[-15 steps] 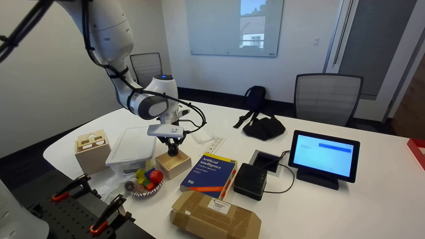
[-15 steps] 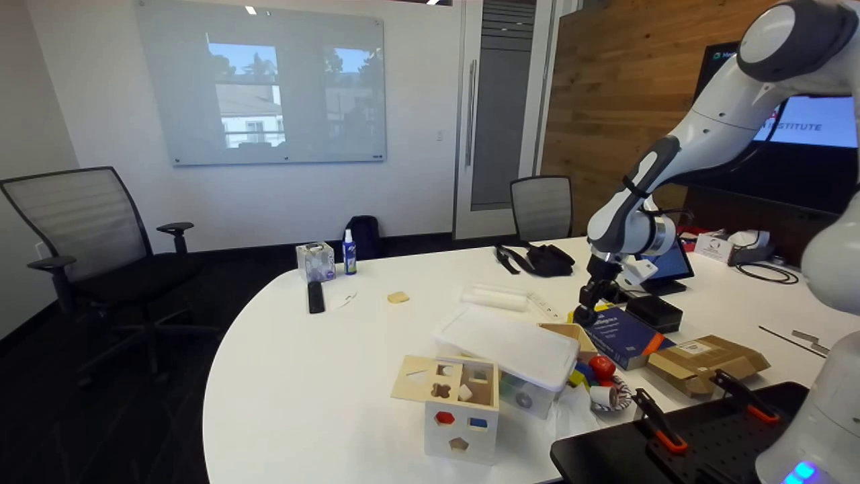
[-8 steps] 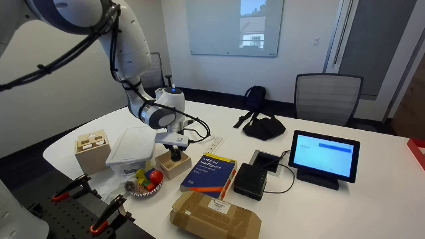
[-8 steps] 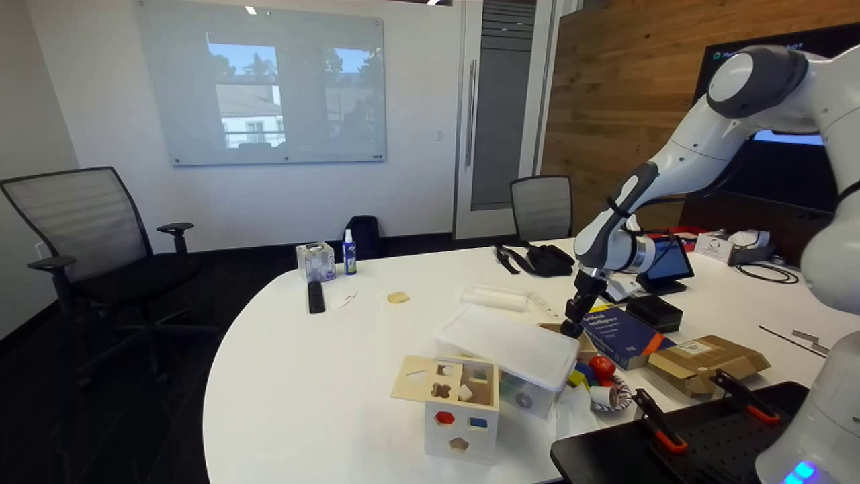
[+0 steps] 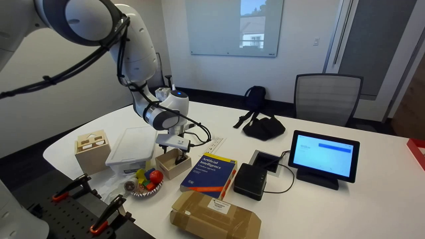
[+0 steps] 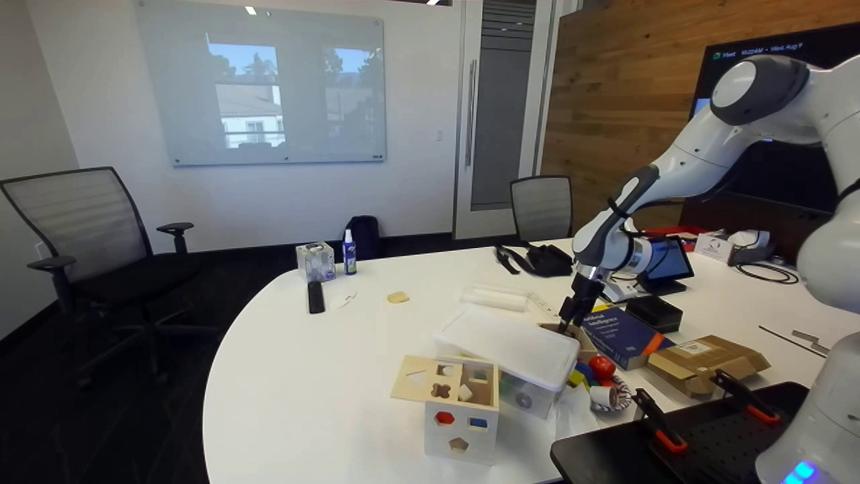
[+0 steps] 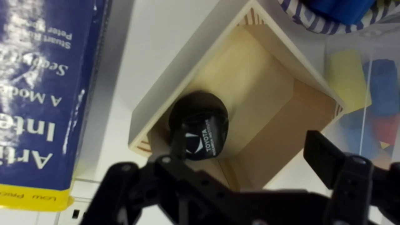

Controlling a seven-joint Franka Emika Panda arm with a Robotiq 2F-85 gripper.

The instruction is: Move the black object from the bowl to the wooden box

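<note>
The black object (image 7: 209, 137), rounded with white Toyota lettering, lies in a corner of the open wooden box (image 7: 250, 68); an exterior view also shows the black object (image 5: 181, 159) inside. My gripper (image 7: 247, 148) is open over this box, its fingers wide apart. One finger (image 7: 178, 140) overlaps the object in the wrist view; whether they touch I cannot tell. The other finger (image 7: 322, 156) stands away from it, at the opposite side. A striped bowl (image 5: 149, 193) full of colourful toys sits beside the box, in both exterior views and, partly, the wrist view.
A lidded plastic tub (image 5: 132, 146) stands close beside the box, and a thick blue book (image 5: 209, 172) lies on its other side. Nearer are a cardboard box (image 5: 196, 214) and a black device (image 5: 249, 181). A pale wooden cube with shaped cut-outs (image 6: 460, 430) stands beside the tub.
My gripper has come down to the wooden box, shifting slightly. It was shut on the black object earlier; now its jaws have spread and the object lies in the box.
</note>
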